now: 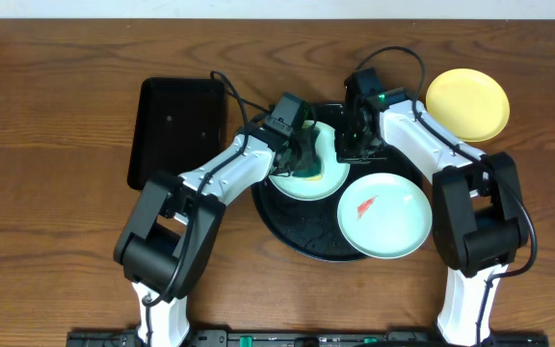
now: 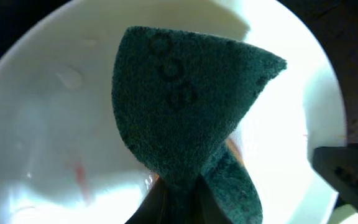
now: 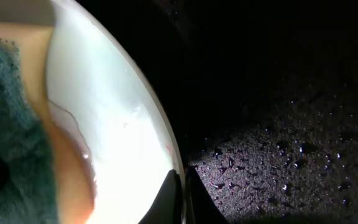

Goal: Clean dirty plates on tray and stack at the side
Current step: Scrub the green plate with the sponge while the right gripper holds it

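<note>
A pale mint-blue plate (image 1: 318,179) lies on the round black tray (image 1: 287,226), upper left. My left gripper (image 1: 302,159) is shut on a green sponge (image 2: 179,106) pressed onto that plate (image 2: 42,124), which shows faint red smears. My right gripper (image 1: 356,145) is shut on the same plate's rim (image 3: 135,124), one finger on each side. A second mint-blue plate (image 1: 384,216) with a red-orange smear lies on the tray's right side. A pale yellow plate (image 1: 467,104) sits on the table at the far right, off the tray.
A smaller rectangular black tray (image 1: 179,130) lies at the left on the wooden table (image 1: 56,193). The round tray's surface is wet with droplets in the right wrist view (image 3: 291,155). Cables loop above both wrists.
</note>
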